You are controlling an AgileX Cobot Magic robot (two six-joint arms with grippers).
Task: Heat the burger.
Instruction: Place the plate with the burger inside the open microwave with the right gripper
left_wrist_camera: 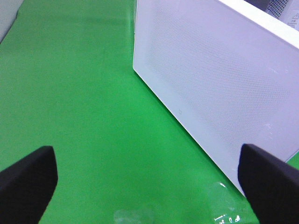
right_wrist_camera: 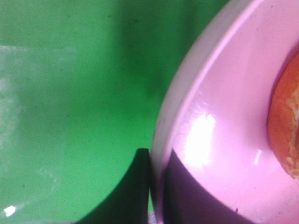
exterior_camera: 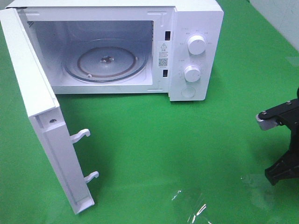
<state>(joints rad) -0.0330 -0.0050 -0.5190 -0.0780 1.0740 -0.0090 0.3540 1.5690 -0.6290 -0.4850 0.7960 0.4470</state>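
Right jaws pinch the plate [right_wrist_camera: 219, 93], burger [right_wrist_camera: 286, 116] on it (left jaws wide). Next, I think, lift it level into the microwave [exterior_camera: 196, 28].

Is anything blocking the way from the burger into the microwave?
Nothing visible. The burger lies on the pink plate in the right gripper; the microwave door stands wide open and the glass turntable is bare.

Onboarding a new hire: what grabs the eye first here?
The white microwave at the back of the green cloth, its door swung wide open, glass turntable bare. In the right wrist view the right gripper pinches the rim of a pink plate carrying the burger.
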